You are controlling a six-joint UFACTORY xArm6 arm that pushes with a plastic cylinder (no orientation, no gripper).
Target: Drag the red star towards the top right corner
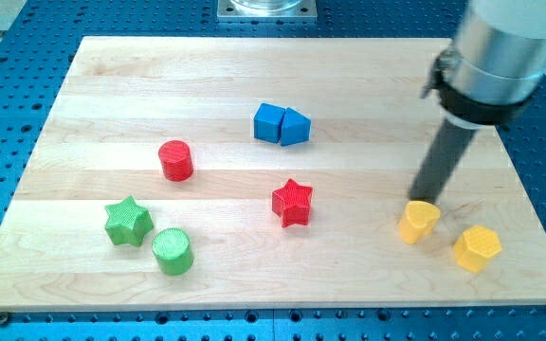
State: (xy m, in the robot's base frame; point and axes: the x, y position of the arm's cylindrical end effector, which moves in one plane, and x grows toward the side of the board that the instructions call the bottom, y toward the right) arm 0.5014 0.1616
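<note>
The red star [293, 202] lies on the wooden board, a little below its middle. My tip [422, 200] is well to the star's right, at the upper edge of a yellow heart-shaped block [418, 222], touching or nearly touching it. The dark rod rises from there to the arm's silver body at the view's top right.
A yellow hexagon [477, 248] lies right of the yellow heart. Two blue blocks [281, 124] sit together above the star. A red cylinder [175, 159] is to the star's upper left. A green star [128, 221] and a green cylinder [172, 251] are at the lower left.
</note>
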